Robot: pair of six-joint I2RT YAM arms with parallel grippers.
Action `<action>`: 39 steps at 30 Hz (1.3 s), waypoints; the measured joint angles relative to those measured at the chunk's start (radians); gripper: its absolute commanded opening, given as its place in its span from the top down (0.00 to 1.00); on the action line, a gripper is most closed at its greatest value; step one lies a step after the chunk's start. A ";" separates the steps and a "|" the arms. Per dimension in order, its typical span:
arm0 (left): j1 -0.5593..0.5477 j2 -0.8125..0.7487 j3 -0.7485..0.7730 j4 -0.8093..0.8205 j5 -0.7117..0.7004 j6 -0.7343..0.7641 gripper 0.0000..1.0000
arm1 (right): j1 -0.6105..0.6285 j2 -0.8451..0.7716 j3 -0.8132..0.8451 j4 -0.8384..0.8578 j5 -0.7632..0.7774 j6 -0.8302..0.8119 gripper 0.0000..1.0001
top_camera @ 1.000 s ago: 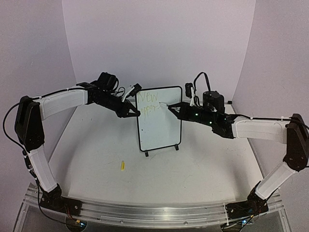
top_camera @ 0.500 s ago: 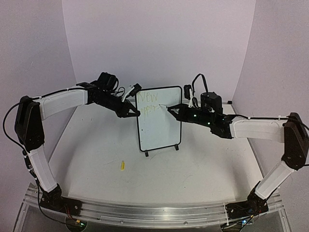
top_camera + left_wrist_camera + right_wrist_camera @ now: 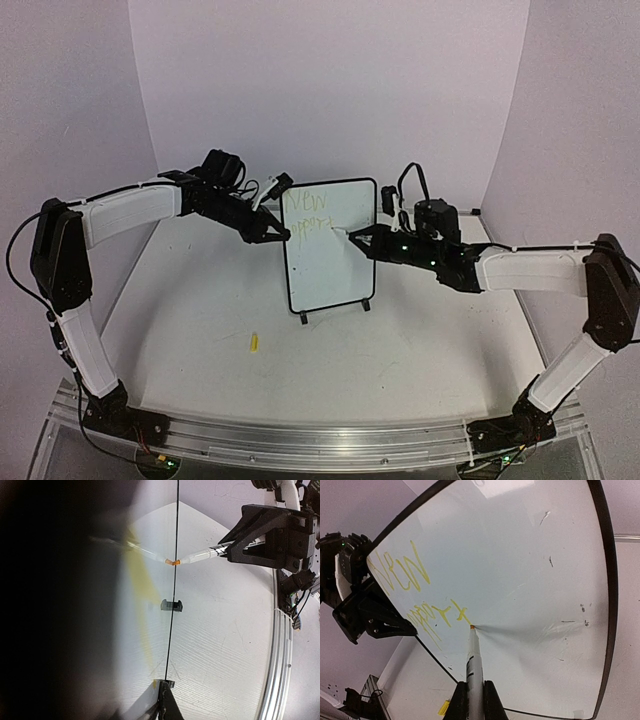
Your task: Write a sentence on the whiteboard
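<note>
The whiteboard point(image 3: 330, 270) stands upright on two small feet at mid-table. Yellow words of the sentence point(image 3: 308, 212) fill its top in two short lines. My left gripper point(image 3: 281, 235) is shut on the board's left edge; in the left wrist view the gripper point(image 3: 164, 686) pinches the edge-on whiteboard point(image 3: 150, 630). My right gripper point(image 3: 362, 237) is shut on a slim white marker point(image 3: 474, 662). The marker's tip touches the whiteboard point(image 3: 530, 580) just right of the sentence point(image 3: 420, 597). From the left wrist the marker point(image 3: 200, 556) meets its own reflection on the board.
A small yellow marker cap point(image 3: 254, 342) lies on the white table in front of the board, left of its feet; the same cap point(image 3: 443, 707) shows low in the right wrist view. Pale walls close the table at the back and sides.
The right arm has shifted a little left and lower, carrying the marker tip down and along the second line. The left arm and the board have not moved.
</note>
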 measured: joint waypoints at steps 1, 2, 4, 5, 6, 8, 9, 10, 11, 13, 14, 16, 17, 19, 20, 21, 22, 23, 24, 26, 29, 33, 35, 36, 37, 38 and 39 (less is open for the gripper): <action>0.000 0.000 0.000 0.000 0.000 0.000 1.00 | 0.000 0.000 -0.002 0.000 0.000 0.002 1.00; 0.000 0.000 0.000 0.000 0.000 0.000 1.00 | 0.000 0.000 -0.005 0.000 0.000 0.005 1.00; 0.000 0.000 0.000 0.000 0.000 0.000 1.00 | 0.000 0.000 -0.010 0.000 0.001 0.008 1.00; 0.000 0.000 0.000 0.000 0.000 0.000 1.00 | 0.000 0.000 -0.012 -0.001 0.001 0.009 1.00; 0.000 0.000 0.000 0.000 0.000 0.000 1.00 | 0.000 0.000 -0.013 -0.002 0.002 0.010 1.00; 0.000 0.000 0.000 0.000 0.000 0.000 1.00 | 0.000 0.000 -0.013 -0.005 0.004 0.011 1.00; 0.000 0.000 0.000 0.000 0.000 0.000 1.00 | 0.000 0.000 -0.013 -0.005 0.006 0.011 1.00; 0.000 0.000 0.000 0.000 0.000 0.000 1.00 | 0.001 -0.001 -0.013 -0.007 0.008 0.011 1.00; 0.000 0.000 0.000 0.000 0.000 0.000 1.00 | 0.002 -0.002 -0.013 -0.009 0.012 0.011 1.00; 0.000 0.000 0.000 0.000 0.000 -0.001 1.00 | 0.003 -0.005 -0.013 -0.016 0.021 0.011 1.00; 0.000 0.000 0.000 0.000 -0.001 -0.002 1.00 | 0.004 -0.006 -0.013 -0.018 0.025 0.011 1.00; 0.000 0.000 0.000 0.000 -0.001 -0.003 1.00 | 0.005 -0.008 -0.013 -0.022 0.032 0.011 1.00; 0.000 0.000 0.000 0.000 -0.001 -0.003 1.00 | 0.005 -0.009 -0.013 -0.023 0.034 0.011 1.00; 0.000 0.000 0.000 0.000 -0.001 -0.003 1.00 | 0.005 -0.014 -0.013 -0.028 0.038 0.010 1.00; 0.000 0.000 0.000 0.000 -0.001 -0.002 1.00 | 0.005 -0.018 -0.013 -0.031 0.041 0.007 1.00; 0.000 0.000 0.000 0.000 -0.001 -0.001 1.00 | 0.004 -0.025 -0.013 -0.033 0.045 0.005 1.00; 0.000 0.000 0.000 0.000 0.000 0.001 1.00 | 0.004 -0.035 -0.014 -0.033 0.047 0.001 1.00; 0.000 0.000 0.000 0.000 0.000 0.002 1.00 | 0.003 -0.050 -0.016 -0.031 0.047 -0.004 1.00; 0.000 0.000 0.000 0.000 0.000 0.002 1.00 | 0.002 -0.068 -0.020 -0.027 0.045 -0.010 1.00; 0.000 0.000 0.000 0.000 0.001 0.002 1.00 | -0.001 -0.109 -0.030 -0.017 0.033 -0.022 1.00; 0.000 0.000 0.000 0.000 0.000 0.002 1.00 | -0.001 -0.167 -0.040 0.007 0.011 -0.041 1.00; 0.000 0.000 0.000 0.000 0.000 0.002 1.00 | -0.001 -0.200 -0.043 0.013 -0.016 -0.062 1.00; 0.000 0.000 0.000 0.000 0.000 0.002 1.00 | -0.002 -0.205 -0.051 0.008 -0.030 -0.071 1.00; 0.000 0.000 0.000 0.000 0.000 0.002 1.00 | -0.004 -0.207 -0.056 0.005 -0.037 -0.076 1.00; 0.000 0.000 0.000 0.000 0.000 0.002 1.00 | -0.007 -0.208 -0.061 -0.001 -0.046 -0.081 1.00; 0.000 0.000 0.000 0.000 0.000 0.002 1.00 | -0.009 -0.209 -0.064 -0.009 -0.055 -0.085 1.00; 0.000 0.000 0.000 0.000 0.000 0.002 1.00 | -0.012 -0.210 -0.068 -0.016 -0.064 -0.089 1.00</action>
